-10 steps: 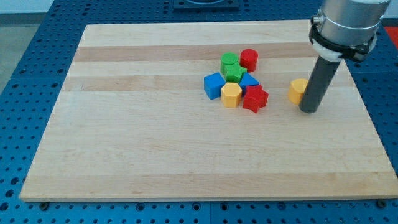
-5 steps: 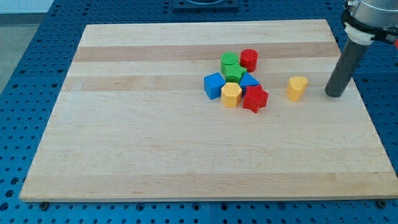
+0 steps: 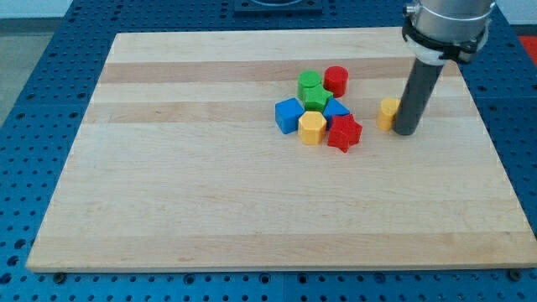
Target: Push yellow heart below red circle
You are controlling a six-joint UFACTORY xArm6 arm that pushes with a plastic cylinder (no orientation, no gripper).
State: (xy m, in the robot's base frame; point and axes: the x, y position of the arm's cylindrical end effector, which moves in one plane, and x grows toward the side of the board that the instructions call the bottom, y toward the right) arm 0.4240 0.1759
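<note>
The yellow heart lies on the wooden board at the view's right, partly hidden by my rod. My tip touches the heart's right side. The red circle stands up and left of the heart, at the top right of a cluster of blocks. The heart is lower than the red circle and well to its right.
The cluster holds a green block, a green star, two blue blocks, a yellow hexagon and a red star. The wooden board rests on a blue pegboard.
My tip swung out to the right, then came back left against the heart's right side. The heart has shifted slightly left and up.
</note>
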